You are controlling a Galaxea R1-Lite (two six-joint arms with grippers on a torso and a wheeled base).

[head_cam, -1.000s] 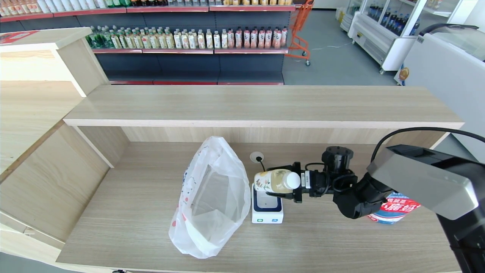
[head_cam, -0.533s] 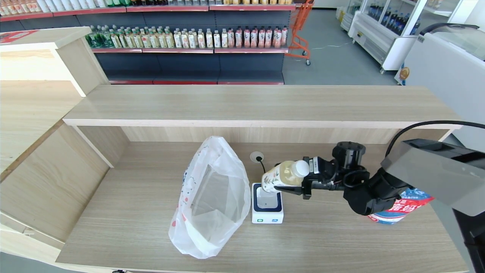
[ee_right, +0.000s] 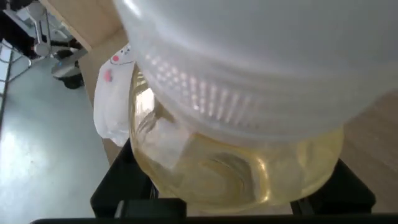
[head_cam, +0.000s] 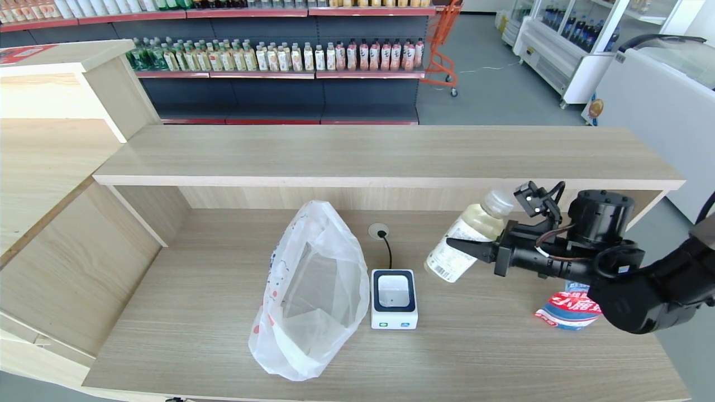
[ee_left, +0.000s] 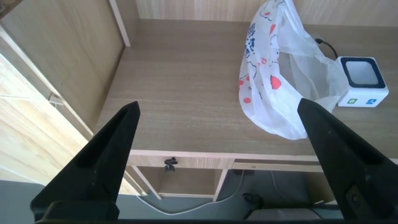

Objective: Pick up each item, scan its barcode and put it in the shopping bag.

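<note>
Right end effector (head_cam: 467, 245) grips one bottle (head_cam: 473, 226); left end effector (ee_left: 217, 109) spread wide; one shopping bag (head_cam: 313, 290), one scanner (head_cam: 394, 299).

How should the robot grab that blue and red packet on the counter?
Probably from above, pinching across its narrower width. The packet seems to lie flat on the counter, so its top face is the open side. The right hand is nearest, but it holds the bottle, so that must go first.
</note>
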